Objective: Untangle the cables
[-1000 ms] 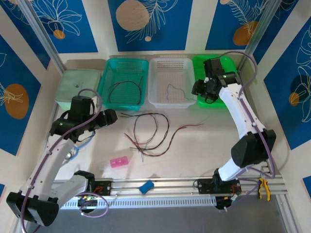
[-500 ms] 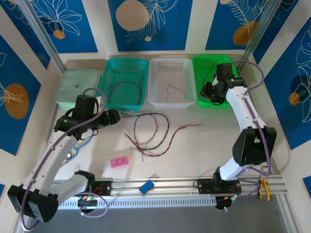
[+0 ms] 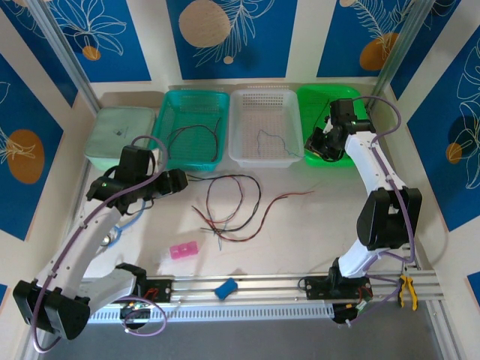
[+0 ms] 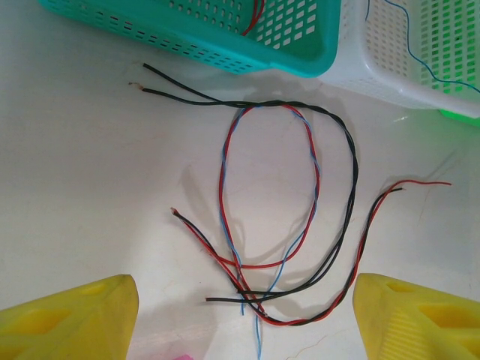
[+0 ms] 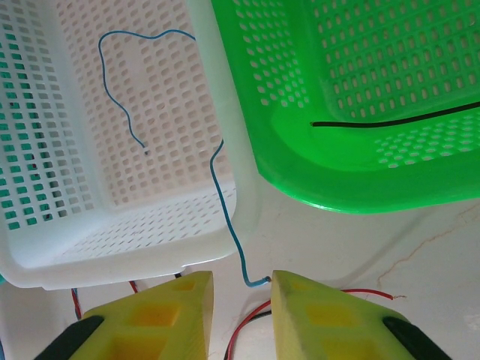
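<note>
The right pincer (image 5: 241,281), fingers narrowly apart and clamping nothing, straddles the free end of the blue wire (image 5: 232,225), which runs straight ahead over the white basket (image 5: 214,67) rim. The tangled cables (image 4: 262,105) lie on the worktop (image 4: 90,187) ahead of the wide-apart left pincer (image 4: 245,289), the nearer arm.

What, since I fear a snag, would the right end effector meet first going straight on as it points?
Likely the blue cable's loose end, hanging over the white basket's rim between the right end effector's fingertips; then the basket's wall. Depth is unclear.
</note>
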Motion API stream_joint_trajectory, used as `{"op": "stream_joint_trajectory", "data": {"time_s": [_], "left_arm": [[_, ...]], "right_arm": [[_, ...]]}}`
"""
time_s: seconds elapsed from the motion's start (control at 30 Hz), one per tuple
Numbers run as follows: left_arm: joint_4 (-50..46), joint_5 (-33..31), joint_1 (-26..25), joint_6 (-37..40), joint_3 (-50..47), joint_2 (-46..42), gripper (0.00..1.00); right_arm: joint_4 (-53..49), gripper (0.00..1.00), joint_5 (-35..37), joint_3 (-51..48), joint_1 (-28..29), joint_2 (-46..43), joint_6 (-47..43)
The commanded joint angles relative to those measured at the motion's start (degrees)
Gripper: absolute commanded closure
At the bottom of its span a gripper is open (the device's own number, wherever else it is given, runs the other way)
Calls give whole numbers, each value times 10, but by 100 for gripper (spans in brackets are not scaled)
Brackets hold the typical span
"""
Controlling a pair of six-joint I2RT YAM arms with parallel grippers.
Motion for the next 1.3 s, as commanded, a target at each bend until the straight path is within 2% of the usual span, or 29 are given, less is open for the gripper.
{"op": "stream_joint_trajectory", "data": {"time_s": [0.0, 0.27, 0.47, 0.7, 1.07, 1.27], "left_arm": [[5, -6, -9, -4, 16, 2, 25], [5, -11, -13, -5, 17, 2, 25], [4, -13, -15, -5, 17, 2, 25], [7, -13, -16, -6, 18, 5, 25], [-7, -22, -20, -5, 25, 0, 25], [-11, -25, -21, -4, 25, -3, 25]], "right_arm": [[0, 73, -15, -7, 2, 10, -5], [14, 81, -37, -18, 9, 20, 7], [28, 100, -54, -9, 25, 38, 22], [50, 100, -72, 36, 56, 95, 42], [-15, 100, -71, 237, 94, 293, 44], [-89, 100, -11, 334, 122, 356, -2]]}}
